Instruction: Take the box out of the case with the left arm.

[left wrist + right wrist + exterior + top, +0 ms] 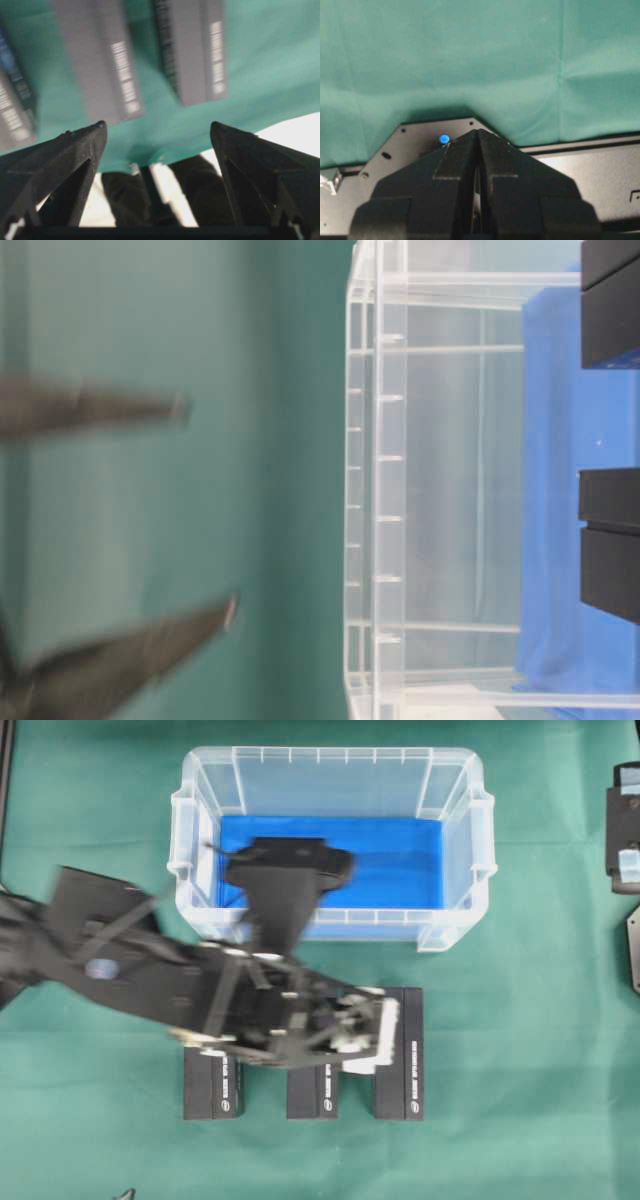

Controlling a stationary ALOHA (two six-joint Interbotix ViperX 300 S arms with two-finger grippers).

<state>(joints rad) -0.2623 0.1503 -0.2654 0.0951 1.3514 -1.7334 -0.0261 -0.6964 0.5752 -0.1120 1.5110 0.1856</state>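
- Overhead: three black boxes point(400, 1065) stand in a row on the cloth just outside the case point(330, 755). They look rigid and light, best pinched across the narrow sides. The left arm point(150, 970) hides part of the case floor.
- Table level: motion blur smears the fingers point(130, 406).
- Left wrist: the left gripper point(157, 130) is spread and empty.
- Right wrist: the right gripper point(478, 132) is clenched on nothing.

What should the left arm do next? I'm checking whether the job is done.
Probably lift straight up and back away. The left gripper is open and empty above the three black boxes, which lie on the cloth outside the case, and the visible blue floor holds no box.
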